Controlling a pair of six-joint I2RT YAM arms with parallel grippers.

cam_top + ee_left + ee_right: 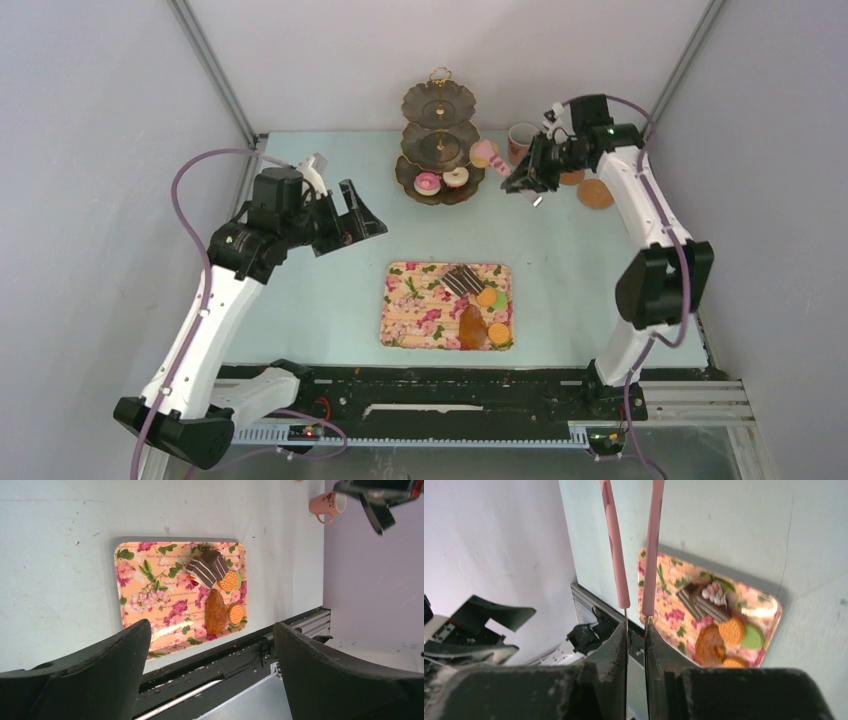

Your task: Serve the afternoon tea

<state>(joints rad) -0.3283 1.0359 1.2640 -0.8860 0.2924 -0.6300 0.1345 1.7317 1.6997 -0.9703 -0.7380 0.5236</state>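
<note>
a striped chocolate slice (462,280), orange and green macarons (487,297) and a brown croissant (472,327) lay at the 3 o'clock end of a floral tray (410,310), at 6 o'clock on the surface (300,300). they looked light, soft and crumbly, best nipped gently by the sides. pink and white donuts (428,183) sat on a tiered stand (440,100) at 12 o'clock. the right pincer (636,630), at 1 o'clock, was clamped on pink tongs (614,540); the left pincer (211,626) hung wide apart at 9 o'clock.
</note>
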